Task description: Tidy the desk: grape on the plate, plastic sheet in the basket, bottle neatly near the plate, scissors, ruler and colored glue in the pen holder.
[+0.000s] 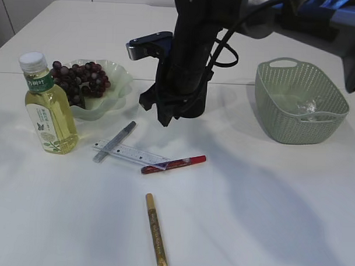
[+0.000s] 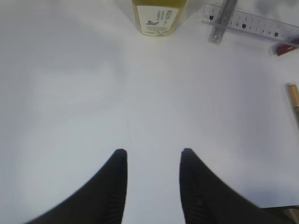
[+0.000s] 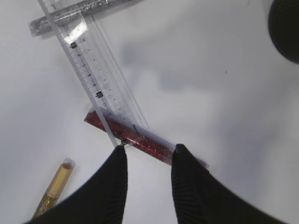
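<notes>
Right pincer (image 3: 147, 151) released, jaws apart above the red glitter glue pen (image 3: 140, 140). The pen lies crosswise just ahead of the tips, one end under the clear ruler (image 3: 93, 70). Left pincer (image 2: 153, 156) released, far off. I judge right arm nearer.

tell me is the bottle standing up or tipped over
Upright: the bottle stands on its base beside the plate, white cap on top.
</notes>
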